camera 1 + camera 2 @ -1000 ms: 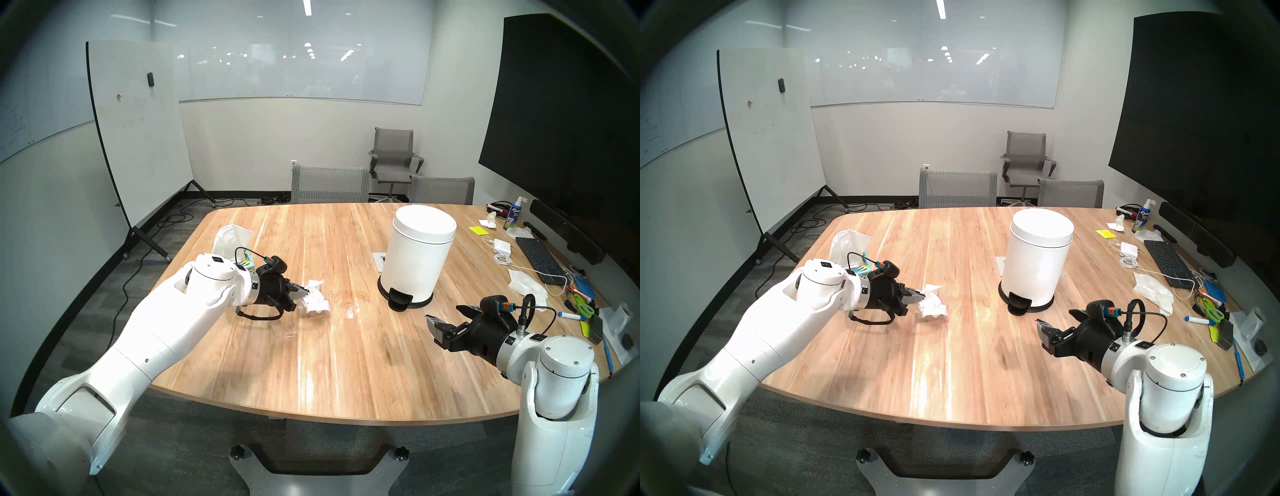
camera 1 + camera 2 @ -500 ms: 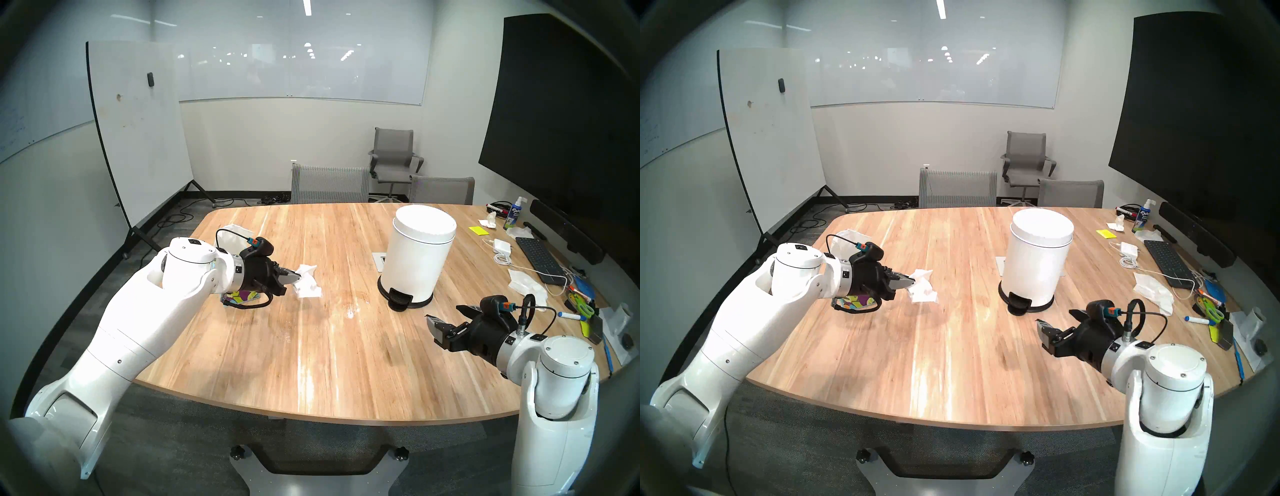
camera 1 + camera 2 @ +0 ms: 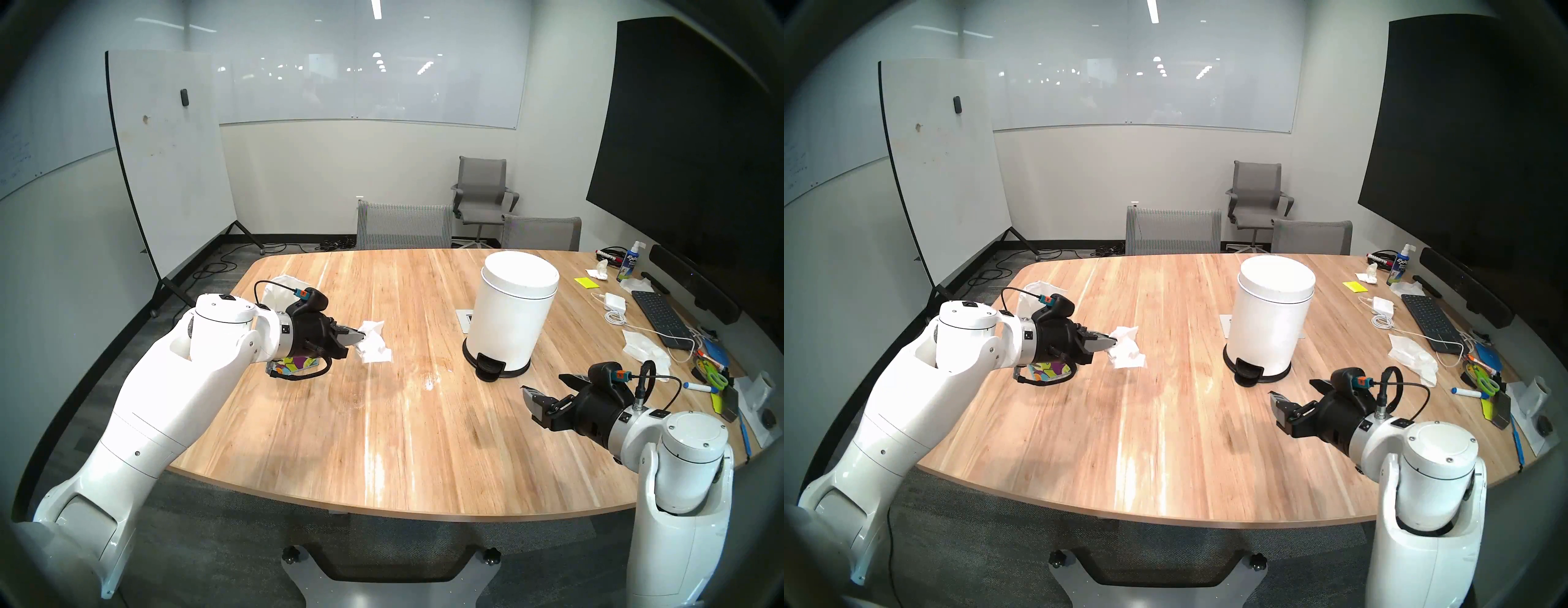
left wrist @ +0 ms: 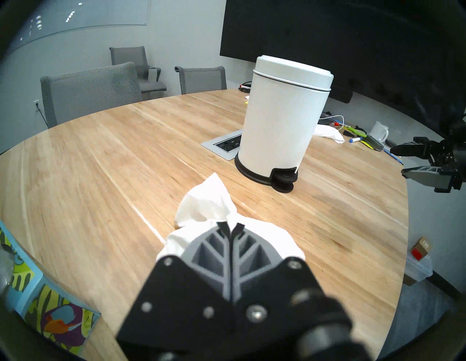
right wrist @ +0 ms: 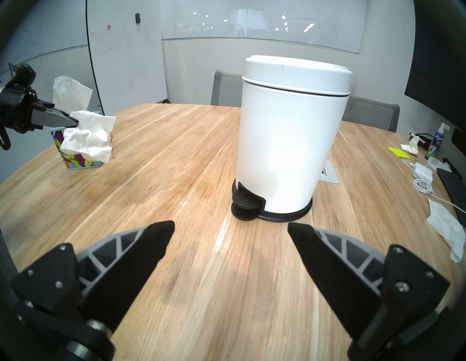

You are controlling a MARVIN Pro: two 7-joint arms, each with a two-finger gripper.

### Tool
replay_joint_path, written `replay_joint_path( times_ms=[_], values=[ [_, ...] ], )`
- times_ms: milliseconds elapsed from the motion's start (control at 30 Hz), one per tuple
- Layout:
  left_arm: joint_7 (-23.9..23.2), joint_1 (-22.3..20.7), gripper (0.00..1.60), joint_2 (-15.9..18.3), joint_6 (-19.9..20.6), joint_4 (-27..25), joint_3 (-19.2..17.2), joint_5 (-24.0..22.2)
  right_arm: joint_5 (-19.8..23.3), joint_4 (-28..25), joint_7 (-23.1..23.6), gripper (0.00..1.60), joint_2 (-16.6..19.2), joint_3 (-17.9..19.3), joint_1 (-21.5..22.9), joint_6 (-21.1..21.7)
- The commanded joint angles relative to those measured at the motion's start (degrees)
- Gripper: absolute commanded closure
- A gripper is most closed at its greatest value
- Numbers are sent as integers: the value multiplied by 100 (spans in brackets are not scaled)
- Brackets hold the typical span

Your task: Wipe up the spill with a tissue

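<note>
My left gripper (image 3: 362,337) is shut on a crumpled white tissue (image 3: 375,350) and holds it above the table, just right of the tissue box. The closed fingers and tissue (image 4: 206,204) fill the lower left wrist view. From the right wrist view the tissue (image 5: 88,137) hangs in front of the box. No dark-brown spill spots show; only a faint wet brownish smear (image 3: 424,367) lies on the wood between the tissue and the bin. My right gripper (image 3: 545,386) is open and empty, low over the table's right front, facing the bin (image 5: 290,141).
A leaf-print tissue box (image 3: 292,365) stands under my left wrist, a sheet sticking up from it. A white pedal bin (image 3: 511,310) stands right of centre beside a power outlet plate (image 4: 227,146). A keyboard (image 3: 659,316), loose tissues (image 3: 645,346), pens and cables crowd the right edge.
My left arm has drawn back to the left and risen with the tissue, off the wet smear, still partly hiding the tissue box. The right arm has not moved.
</note>
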Motion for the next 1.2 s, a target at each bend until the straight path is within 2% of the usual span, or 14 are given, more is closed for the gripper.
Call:
replay_joint_path(
  times_ms=[0, 1167],
  values=[
    [-28, -58, 160, -32, -62, -147, -75, -57, 4, -118, 0, 0, 4, 15, 8, -3],
    [-30, -57, 160, -28, -70, -147, -74, -65, 4, -118, 0, 0, 3, 15, 8, -3]
  ],
)
